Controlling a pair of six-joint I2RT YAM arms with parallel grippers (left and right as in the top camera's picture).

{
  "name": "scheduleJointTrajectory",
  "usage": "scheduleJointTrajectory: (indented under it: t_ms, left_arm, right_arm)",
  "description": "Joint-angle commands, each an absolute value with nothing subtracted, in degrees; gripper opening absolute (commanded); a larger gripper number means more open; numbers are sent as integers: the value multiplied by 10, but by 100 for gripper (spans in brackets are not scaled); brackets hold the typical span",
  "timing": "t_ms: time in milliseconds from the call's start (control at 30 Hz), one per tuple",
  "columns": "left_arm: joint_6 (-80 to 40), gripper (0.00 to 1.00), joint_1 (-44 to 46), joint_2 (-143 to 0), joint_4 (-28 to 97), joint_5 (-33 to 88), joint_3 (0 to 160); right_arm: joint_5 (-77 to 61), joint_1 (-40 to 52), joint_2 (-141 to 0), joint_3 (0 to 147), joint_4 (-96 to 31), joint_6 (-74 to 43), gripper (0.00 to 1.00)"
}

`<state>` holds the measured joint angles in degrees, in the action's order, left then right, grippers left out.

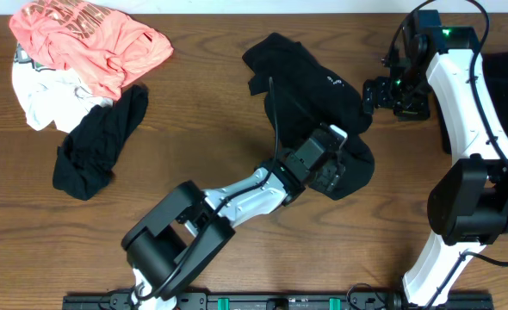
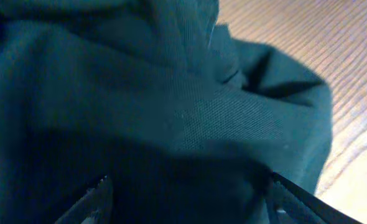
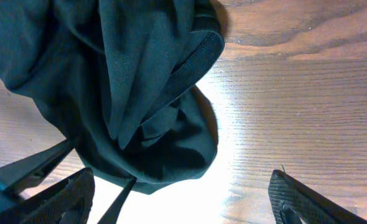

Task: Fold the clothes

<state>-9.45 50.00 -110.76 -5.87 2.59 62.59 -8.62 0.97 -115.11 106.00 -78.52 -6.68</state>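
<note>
The black garment [image 1: 301, 73] runs far-left to near-right. Your left gripper [image 2: 186, 199] sits over its near end and the right gripper [image 3: 180, 193] just off its right edge — both jaws wide, holding nothing.

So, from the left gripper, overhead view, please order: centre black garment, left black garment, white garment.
1. Centre black garment, directly under the left gripper.
2. Left black garment, far left.
3. White garment, at the left edge.

Overhead straight down, far; wrist cameras close, sharing black garment [image 1: 310, 73].
</note>
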Motion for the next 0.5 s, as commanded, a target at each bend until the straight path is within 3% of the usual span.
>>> scheduleJointTrajectory:
  t_ms: [0,133,467]
  left_arm:
    - [-102,74,502,-1113,-64,19,632]
    - [-102,46,502,-1113,-67,18,632]
    - [-102,19,502,-1113,-65,19,632]
  right_arm:
    - [-93,8,-1143,1057,-786,-55,87]
    - [-93,8,-1143,1057,-786,-55,87]
    - [-93,8,-1143,1057,-788,-50,86]
